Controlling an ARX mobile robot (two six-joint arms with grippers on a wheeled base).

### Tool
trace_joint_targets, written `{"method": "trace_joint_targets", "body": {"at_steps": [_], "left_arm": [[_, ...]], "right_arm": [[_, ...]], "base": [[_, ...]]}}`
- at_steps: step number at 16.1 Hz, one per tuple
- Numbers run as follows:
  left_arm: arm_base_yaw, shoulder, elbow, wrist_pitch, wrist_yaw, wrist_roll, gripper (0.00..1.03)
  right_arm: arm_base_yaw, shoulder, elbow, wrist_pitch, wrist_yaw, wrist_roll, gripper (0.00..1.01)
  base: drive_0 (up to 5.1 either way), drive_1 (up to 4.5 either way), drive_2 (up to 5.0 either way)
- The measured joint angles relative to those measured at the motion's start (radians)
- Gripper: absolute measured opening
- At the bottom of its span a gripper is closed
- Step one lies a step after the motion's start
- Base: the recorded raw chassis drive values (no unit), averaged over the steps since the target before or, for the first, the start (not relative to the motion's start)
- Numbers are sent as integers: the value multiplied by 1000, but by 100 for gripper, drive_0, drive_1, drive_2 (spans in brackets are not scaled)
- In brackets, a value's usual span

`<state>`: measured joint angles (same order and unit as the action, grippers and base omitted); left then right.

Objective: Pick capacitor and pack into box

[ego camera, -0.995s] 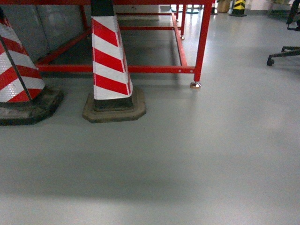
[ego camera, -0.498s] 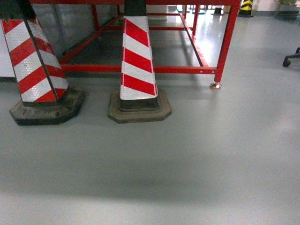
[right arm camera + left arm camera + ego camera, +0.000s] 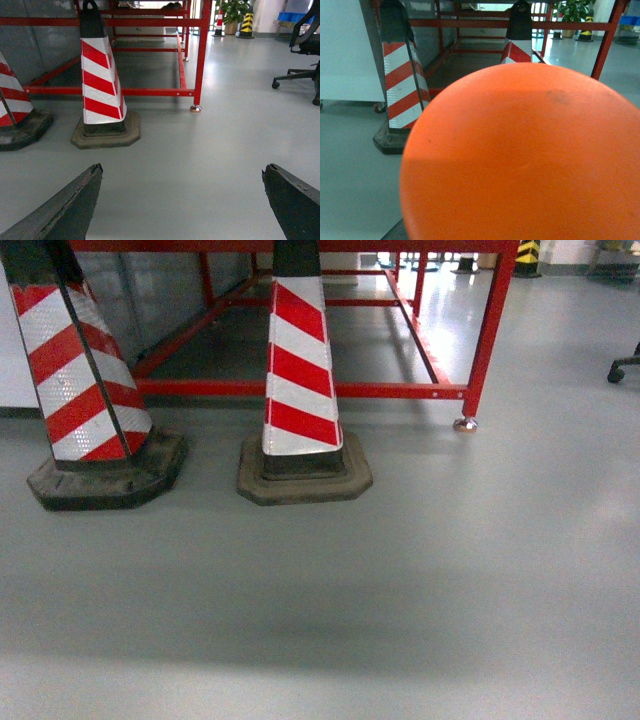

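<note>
Grey floor (image 3: pixel 400 590) fills most of the head view, so we're in transit and not at a workstation. Two red-and-white striped cones: one upper left (image 3: pixel 90 370), one centre (image 3: pixel 300 380), both on dark rubber bases just in front of the red steel frame (image 3: pixel 490 330); we read them as marking off the frame's footprint. A chair's castor leg (image 3: pixel 625 365) sits at the right edge.

Neither the capacitor nor the box shows in any view, so we can't place them; picking seems to have begun.

Right gripper (image 3: pixel 185 200): its two dark fingertips sit at the lower left and lower right corners of the right wrist view, spread wide, nothing between them. It's aimed low across the floor, which looks like a stowed travel pose.

Left gripper: the left wrist view is blocked by a big orange rounded surface (image 3: pixel 530 160) close to the lens, no fingers visible. We can't tell how far open it is, but it's most likely holding that orange thing.

Next move, in our judgement: find the bench first.
</note>
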<state>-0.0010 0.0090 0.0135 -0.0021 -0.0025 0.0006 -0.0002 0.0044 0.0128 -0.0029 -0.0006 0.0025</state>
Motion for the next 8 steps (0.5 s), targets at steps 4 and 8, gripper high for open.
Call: {"method": "trace_joint_targets", "body": {"at_steps": [4, 8], "left_arm": [[0, 0, 0, -3, 1, 0, 44], [0, 0, 0, 2, 2, 0, 44]], "right_arm": [[0, 0, 0, 0, 0, 0, 98], [0, 0, 0, 4, 0, 0, 98]], "base": [[-3, 400, -406], [-2, 401, -405]]}}
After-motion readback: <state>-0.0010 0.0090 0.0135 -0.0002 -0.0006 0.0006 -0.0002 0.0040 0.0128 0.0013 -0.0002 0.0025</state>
